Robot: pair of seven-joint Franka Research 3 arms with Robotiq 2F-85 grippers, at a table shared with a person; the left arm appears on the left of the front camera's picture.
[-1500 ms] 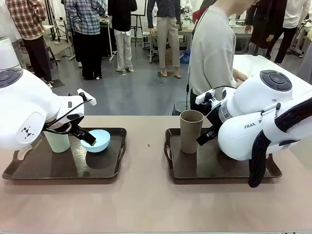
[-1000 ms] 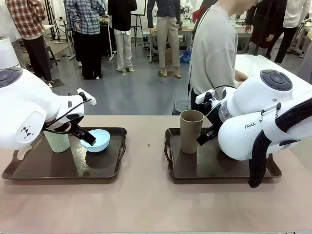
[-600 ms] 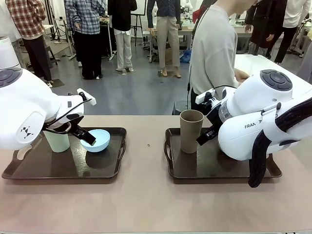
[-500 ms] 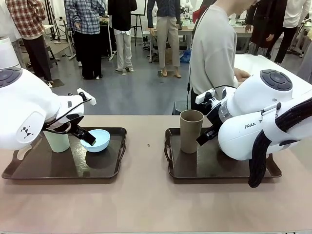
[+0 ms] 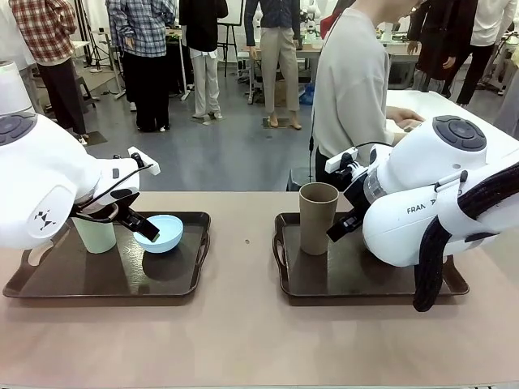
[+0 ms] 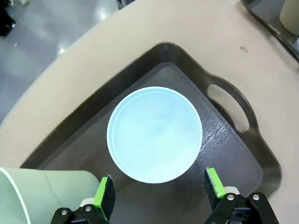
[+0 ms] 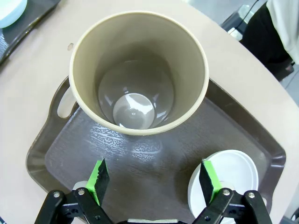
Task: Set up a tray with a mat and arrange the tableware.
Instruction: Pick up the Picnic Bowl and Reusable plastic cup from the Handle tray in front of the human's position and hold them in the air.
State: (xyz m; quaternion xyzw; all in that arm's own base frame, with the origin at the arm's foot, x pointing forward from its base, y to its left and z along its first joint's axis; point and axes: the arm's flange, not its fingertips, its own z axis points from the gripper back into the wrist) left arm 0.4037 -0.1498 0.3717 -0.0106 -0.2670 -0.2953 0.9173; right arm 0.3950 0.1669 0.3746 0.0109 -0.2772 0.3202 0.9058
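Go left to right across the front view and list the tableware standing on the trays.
mint green tumbler → light blue bowl → brown tumbler

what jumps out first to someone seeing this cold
The bulky white left arm looms at the near left, its open left pincer above a light blue bowl beside a mint green tumbler on the dark left tray. The right arm mirrors it: the open right pincer looks down at a tall brown tumbler, with a pale bowl beside it on the right tray.
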